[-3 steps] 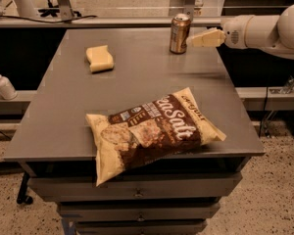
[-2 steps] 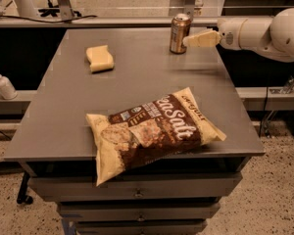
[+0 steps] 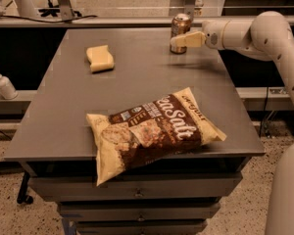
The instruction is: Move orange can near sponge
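Observation:
The orange can (image 3: 179, 24) stands upright at the far right of the grey table (image 3: 147, 77). The pale yellow sponge (image 3: 100, 58) lies at the far left of the table, well apart from the can. My gripper (image 3: 182, 41) reaches in from the right on the white arm (image 3: 245, 31). It is at the can's lower half and overlaps it on the near right side.
A large brown-and-yellow chip bag (image 3: 152, 129) lies at the table's front, partly over the edge. A white pump bottle (image 3: 3, 84) stands on a ledge to the left. Drawers sit under the tabletop. A rail runs behind the table.
My gripper has moved left toward the orange can and now overlaps its lower right side. The can, the sponge and the chip bag have not moved.

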Controlling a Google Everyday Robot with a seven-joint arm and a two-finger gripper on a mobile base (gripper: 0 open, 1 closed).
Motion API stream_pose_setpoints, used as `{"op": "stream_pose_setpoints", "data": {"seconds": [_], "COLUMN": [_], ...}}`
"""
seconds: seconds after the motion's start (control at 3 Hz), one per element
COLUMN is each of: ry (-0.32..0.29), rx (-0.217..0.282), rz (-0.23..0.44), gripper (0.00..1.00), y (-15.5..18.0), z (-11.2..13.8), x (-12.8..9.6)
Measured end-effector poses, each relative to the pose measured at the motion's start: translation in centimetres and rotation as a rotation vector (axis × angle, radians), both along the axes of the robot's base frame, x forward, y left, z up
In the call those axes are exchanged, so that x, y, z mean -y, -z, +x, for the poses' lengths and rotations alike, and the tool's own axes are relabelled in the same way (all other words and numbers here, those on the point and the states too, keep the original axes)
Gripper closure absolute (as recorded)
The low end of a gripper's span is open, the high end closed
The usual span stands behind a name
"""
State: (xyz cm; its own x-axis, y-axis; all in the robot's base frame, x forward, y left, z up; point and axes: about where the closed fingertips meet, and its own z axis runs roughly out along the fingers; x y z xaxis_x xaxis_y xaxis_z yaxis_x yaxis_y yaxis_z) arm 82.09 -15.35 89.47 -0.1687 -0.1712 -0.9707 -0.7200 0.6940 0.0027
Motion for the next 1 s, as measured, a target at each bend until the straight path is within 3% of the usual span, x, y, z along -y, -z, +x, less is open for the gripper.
{"op": "stream_pose_setpoints", "data": {"seconds": [0.67, 1.0], "ry": [-0.049, -0.062], "rx": [-0.001, 0.021], "rz": [0.02, 0.026], "gripper": [0.41, 0.65], "y": [1.5, 0.6], "z": [1.8, 1.8], "x": [-2.6, -3.2]}}
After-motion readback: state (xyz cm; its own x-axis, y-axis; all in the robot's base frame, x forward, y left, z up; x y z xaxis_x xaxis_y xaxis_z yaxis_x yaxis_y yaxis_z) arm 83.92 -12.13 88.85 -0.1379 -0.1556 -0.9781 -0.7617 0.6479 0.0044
